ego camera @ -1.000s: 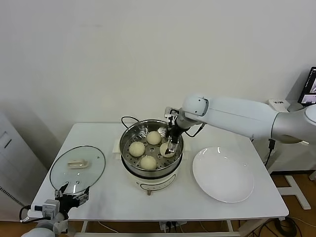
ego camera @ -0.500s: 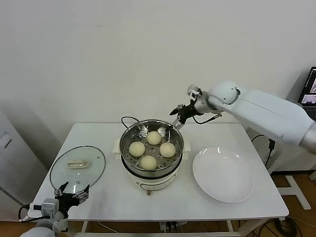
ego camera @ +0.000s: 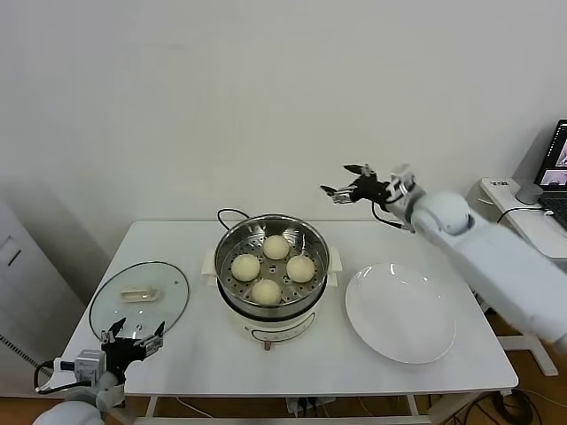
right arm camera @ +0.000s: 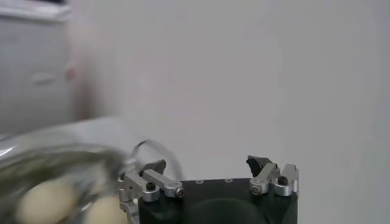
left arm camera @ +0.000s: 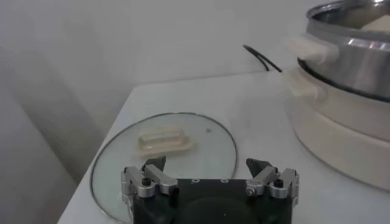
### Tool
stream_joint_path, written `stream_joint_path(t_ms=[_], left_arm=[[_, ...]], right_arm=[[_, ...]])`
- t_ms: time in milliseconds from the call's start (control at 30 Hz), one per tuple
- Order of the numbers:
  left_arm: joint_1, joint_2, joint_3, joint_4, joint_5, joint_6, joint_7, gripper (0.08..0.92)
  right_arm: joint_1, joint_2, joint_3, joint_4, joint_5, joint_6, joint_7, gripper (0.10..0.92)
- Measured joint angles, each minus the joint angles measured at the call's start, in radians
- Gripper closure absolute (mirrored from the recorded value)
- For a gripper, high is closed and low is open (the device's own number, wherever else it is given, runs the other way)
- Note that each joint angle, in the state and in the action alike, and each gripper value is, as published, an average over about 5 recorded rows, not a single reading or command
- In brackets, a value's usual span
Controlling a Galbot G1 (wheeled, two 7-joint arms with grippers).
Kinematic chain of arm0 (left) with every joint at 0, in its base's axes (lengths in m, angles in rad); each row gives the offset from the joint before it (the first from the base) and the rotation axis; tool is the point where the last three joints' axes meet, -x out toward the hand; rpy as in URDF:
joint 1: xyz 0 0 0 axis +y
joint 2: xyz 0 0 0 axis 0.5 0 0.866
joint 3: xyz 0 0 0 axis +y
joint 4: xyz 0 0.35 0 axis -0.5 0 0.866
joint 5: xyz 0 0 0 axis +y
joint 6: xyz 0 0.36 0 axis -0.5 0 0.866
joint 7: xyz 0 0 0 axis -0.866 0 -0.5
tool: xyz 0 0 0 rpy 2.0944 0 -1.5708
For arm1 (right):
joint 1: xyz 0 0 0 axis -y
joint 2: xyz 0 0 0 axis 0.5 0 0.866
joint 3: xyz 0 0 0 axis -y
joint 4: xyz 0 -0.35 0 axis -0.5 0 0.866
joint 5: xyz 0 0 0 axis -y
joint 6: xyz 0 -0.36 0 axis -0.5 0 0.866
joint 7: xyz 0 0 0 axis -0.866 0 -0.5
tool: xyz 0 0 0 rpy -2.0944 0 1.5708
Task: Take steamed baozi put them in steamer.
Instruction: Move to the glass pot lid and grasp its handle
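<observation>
Four steamed baozi, smooth, round and cream-white, lie apart from one another on the perforated floor of the steamer. It is a round, shiny steel basket that sits on a white pot base with side handles, near the middle of the white bench. One black cord runs from behind it. One flat, glossy white plate lies just beside the steamer on the robot's right. One round glass lid with a pale handle lies on the left part of the bench. The right gripper hangs in the air above and behind the plate, its fingers spread and holding nothing. The left gripper is low at the front bench edge, just before the lid, fingers also released and empty.
</observation>
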Motion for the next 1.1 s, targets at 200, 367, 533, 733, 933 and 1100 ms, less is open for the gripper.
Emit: stream_joint_path(t_ms=[200, 367, 533, 733, 933, 1100], left_arm=[[0.001, -0.004, 0.002, -0.013, 0.033, -0.016, 0.002, 0.177], [-0.003, -0.001, 0.004, -0.009, 0.122, -0.034, 0.002, 0.177], [-0.002, 0.010, -0.001, 0.013, 0.295, -0.079, 0.010, 0.177], [0.004, 0.009, -0.013, 0.065, 0.602, -0.172, 0.020, 0.177], [0.000, -0.013, -0.019, 0.147, 0.929, -0.282, 0.012, 0.177], [-0.019, -0.042, -0.031, 0.230, 1.188, -0.375, -0.022, 0.177]], right_arm=[[-0.272, 0.049, 0.259, 0.068, -0.106, 0.067, 0.114, 0.203], [-0.474, 0.113, 0.449, 0.109, -0.185, 0.111, 0.157, 0.203], [-0.638, 0.185, 0.603, 0.137, -0.246, 0.148, 0.168, 0.203], [-0.783, 0.273, 0.732, 0.155, -0.296, 0.182, 0.155, 0.203], [-0.885, 0.352, 0.819, 0.159, -0.331, 0.215, 0.123, 0.203], [-0.941, 0.408, 0.861, 0.157, -0.350, 0.237, 0.096, 0.203]])
